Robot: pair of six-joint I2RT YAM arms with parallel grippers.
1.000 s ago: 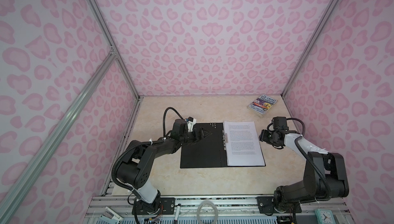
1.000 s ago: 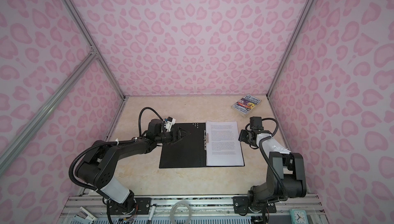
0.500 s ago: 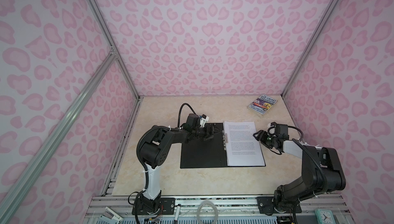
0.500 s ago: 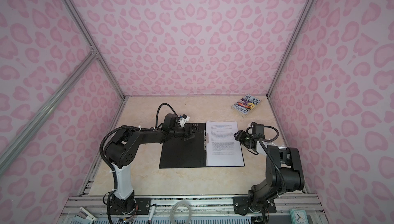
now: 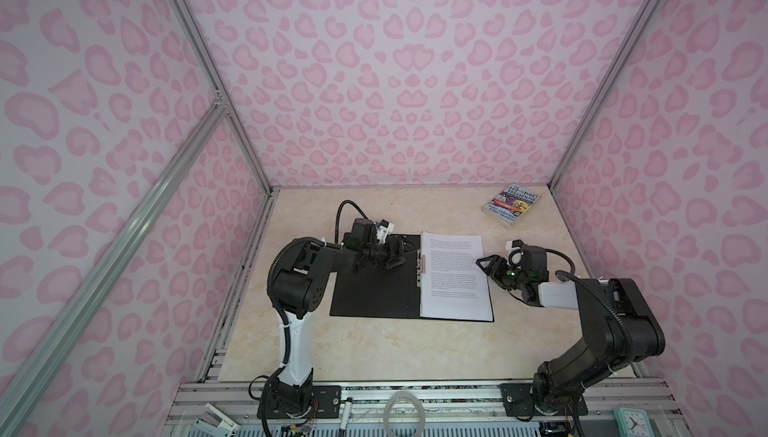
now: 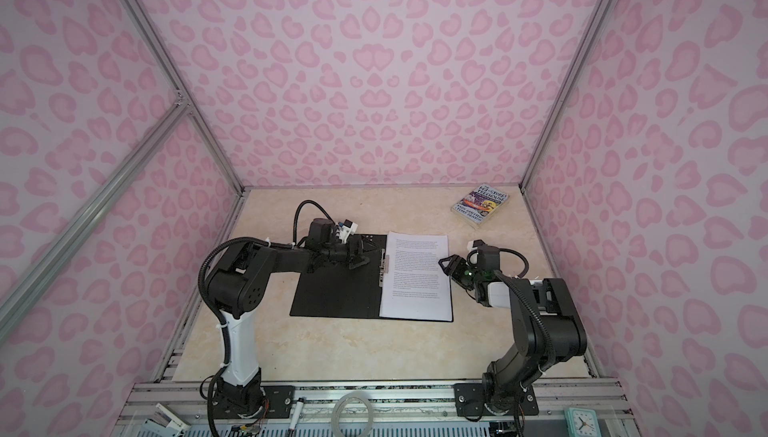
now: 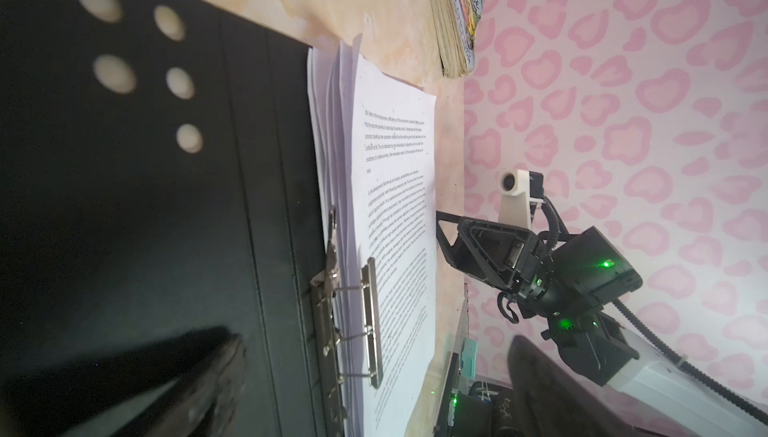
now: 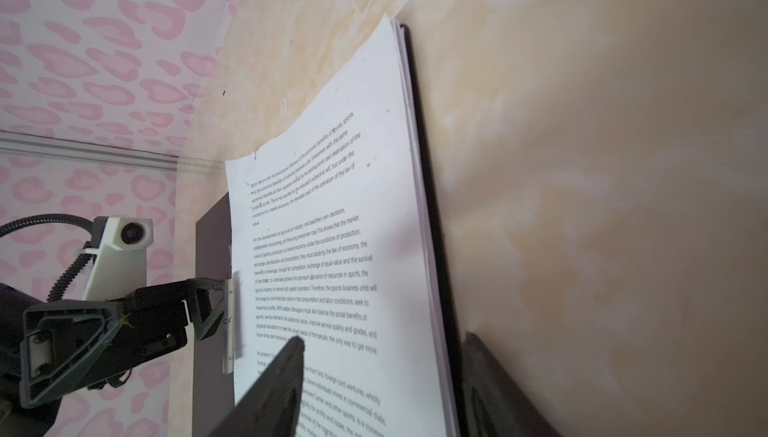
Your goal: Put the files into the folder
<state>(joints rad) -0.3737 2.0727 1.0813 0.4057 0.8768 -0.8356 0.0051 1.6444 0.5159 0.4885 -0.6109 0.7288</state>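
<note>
The folder lies open on the table, black inside up. The files sit as a white stack on its right half. The metal spine clip reaches over their inner edge. My left gripper hangs open over the left half, close to the clip, holding nothing. My right gripper stands open at the stack's right edge. One of its fingers is over the top sheet, the other beyond the folder's edge.
A small colourful paperback book lies at the back right corner. Pink patterned walls close in the table on three sides. A tape ring and a small clock rest on the front rail.
My left gripper has come down a little over the folder's left half, near the spine clip. My right gripper has moved left onto the stack's right edge, its jaws narrowing a little.
</note>
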